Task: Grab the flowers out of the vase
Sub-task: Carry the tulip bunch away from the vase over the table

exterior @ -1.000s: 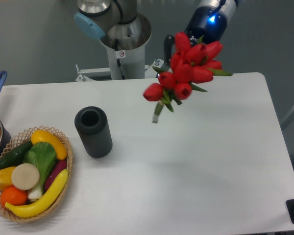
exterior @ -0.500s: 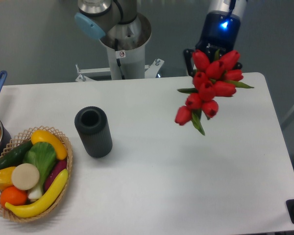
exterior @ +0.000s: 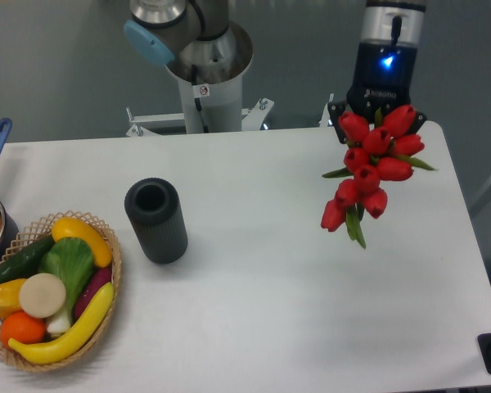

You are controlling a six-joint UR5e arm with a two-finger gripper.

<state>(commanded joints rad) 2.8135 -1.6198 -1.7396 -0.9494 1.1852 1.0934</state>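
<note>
Flowers hanging just below pincer, pincer clamped on bunch, vase well apart, left

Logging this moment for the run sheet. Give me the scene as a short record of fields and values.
hand: the robot's two-finger hand, above the table's right side, shut on the flowers
flowers: bunch of red tulip buds with green leaves, held in the air, buds up
vase: matte black cylinder vase, upright, mouth empty
basket: woven basket of vegetables, at the table's left edge
</note>
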